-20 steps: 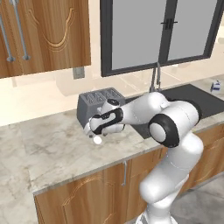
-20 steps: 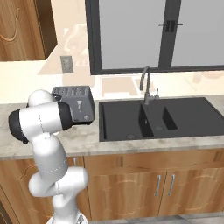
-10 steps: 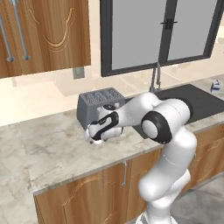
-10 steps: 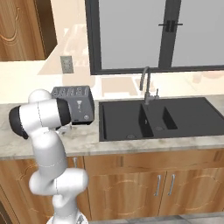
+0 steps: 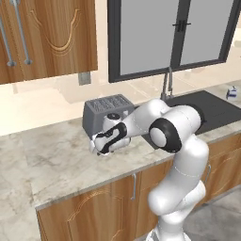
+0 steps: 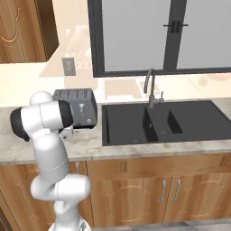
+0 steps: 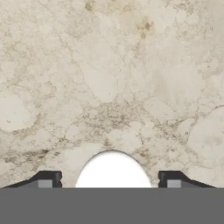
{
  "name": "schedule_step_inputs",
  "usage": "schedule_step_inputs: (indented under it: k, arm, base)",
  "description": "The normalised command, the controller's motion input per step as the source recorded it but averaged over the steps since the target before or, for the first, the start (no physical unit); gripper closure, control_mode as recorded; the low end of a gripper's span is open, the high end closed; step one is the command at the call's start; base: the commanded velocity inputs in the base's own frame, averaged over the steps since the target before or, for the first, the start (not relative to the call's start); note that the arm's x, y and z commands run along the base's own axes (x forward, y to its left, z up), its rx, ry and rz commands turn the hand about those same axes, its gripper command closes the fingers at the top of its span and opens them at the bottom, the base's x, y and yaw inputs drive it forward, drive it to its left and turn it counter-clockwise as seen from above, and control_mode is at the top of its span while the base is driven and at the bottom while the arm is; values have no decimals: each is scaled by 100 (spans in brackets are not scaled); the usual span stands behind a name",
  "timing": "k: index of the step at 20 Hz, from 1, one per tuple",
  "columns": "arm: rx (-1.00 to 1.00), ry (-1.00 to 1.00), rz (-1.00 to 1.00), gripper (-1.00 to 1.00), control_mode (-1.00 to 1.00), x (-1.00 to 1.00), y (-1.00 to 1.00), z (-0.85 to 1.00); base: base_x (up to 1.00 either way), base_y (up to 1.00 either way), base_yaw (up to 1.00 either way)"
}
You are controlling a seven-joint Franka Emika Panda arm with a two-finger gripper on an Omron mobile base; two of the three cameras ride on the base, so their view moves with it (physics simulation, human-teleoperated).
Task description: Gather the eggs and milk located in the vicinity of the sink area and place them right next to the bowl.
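A smooth white egg [image 7: 113, 171] sits between my two dark fingertips in the hand view, resting on bare marble counter [image 7: 113, 78]. My gripper [image 7: 111, 180] is open around the egg. In the left base view the gripper [image 5: 97, 146] points down, low over the counter just in front of the toaster's left end. The milk [image 5: 231, 92], a small white carton with blue marks, stands at the far right past the dark sink [image 5: 207, 109]. The red bowl is out of view. The sink [image 6: 158, 121] is also in the right base view.
A dark grey toaster [image 5: 106, 112] stands against the wall right behind the hand, its front showing in the right base view [image 6: 76, 108]. A thin faucet [image 6: 150, 85] rises behind the basin. Marble counter stretches to the left [image 5: 42, 155]. Wooden cabinets [image 5: 47, 33] hang overhead.
The arm has swung a little to the left and down, lowering the open gripper around the egg on the counter.
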Motion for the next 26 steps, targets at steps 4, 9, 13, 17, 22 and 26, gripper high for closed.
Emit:
schedule_step_inputs:
  k: [4,9,13,17,22,26]
  arm:
    - [-5,-1,2,100,-100,12,0,-14]
    - [-1,-5,5,100,-100,2,0,-8]
    - [0,-17,6,100,-100,-10,-4,12]
    - [0,-11,1,100,-100,-49,-33,46]
    - [0,-2,0,100,-100,-59,-34,81]
    - [1,1,0,100,-100,-52,-29,100]
  base:
    - [0,0,0]
    - [0,0,0]
    - [0,0,0]
    - [0,0,0]
    - [0,0,0]
    - [0,0,0]
